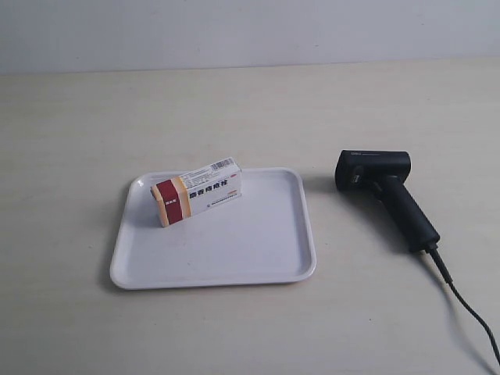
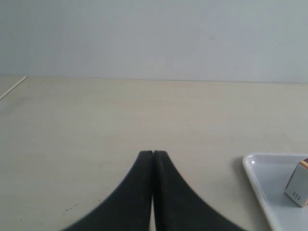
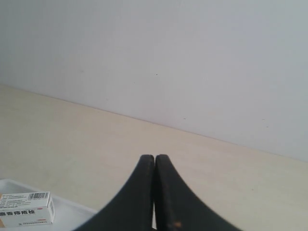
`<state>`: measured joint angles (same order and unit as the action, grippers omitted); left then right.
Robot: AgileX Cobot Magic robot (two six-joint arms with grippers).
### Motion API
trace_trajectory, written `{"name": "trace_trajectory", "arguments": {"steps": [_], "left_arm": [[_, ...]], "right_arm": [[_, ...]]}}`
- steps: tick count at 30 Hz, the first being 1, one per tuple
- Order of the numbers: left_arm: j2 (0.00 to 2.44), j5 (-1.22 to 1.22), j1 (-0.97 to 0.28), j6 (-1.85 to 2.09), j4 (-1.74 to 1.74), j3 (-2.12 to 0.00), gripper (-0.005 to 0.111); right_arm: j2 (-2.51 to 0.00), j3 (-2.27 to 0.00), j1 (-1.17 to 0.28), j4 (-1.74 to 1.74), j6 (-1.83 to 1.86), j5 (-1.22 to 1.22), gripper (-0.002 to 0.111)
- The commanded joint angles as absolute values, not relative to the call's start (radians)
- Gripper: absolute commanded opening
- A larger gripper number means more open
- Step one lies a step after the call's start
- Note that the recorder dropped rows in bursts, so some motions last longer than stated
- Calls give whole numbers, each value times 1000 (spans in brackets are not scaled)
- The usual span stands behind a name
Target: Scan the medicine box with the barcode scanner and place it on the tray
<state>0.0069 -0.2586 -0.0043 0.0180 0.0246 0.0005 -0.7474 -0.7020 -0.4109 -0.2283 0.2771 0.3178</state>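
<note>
The white medicine box (image 1: 197,191) with a dark red and tan end rests on the white tray (image 1: 234,250), toward the tray's far left part. To the right of the tray, on the table, lies the black barcode scanner (image 1: 387,191), handle and cable trailing toward the near right. Neither arm shows in the exterior view. My left gripper (image 2: 153,154) is shut and empty above bare table, with the tray's corner (image 2: 257,178) and the box's end (image 2: 299,185) off to one side. Also shut and empty is my right gripper (image 3: 154,158); the box (image 3: 26,209) lies far below it, off to the left.
The scanner's black cable (image 1: 469,312) runs off the near right corner of the exterior view. A pale wall (image 1: 250,31) stands behind the beige table (image 1: 78,141).
</note>
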Motion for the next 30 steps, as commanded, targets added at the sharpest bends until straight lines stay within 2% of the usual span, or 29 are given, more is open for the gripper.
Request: {"name": "trace_trajectory", "arguments": {"steps": [1,6,13,23,30], "left_arm": [[0,-260,0,11,20,0,3],[0,-260,0,11,20,0,3],[0,-260,0,11,20,0,3],[0,-260,0,11,20,0,3],[0,-260,0,13,20,0,3]], "right_arm": [[-744,-705,-405,-232,277,311,0],[-744,-705,-405,-235,283,289,0],[-734,-693,-405,-230,268,412,0],[-435,-242,-407,-53,-79,103,0],[-202,-32,-407,18,-185,106,0]]}}
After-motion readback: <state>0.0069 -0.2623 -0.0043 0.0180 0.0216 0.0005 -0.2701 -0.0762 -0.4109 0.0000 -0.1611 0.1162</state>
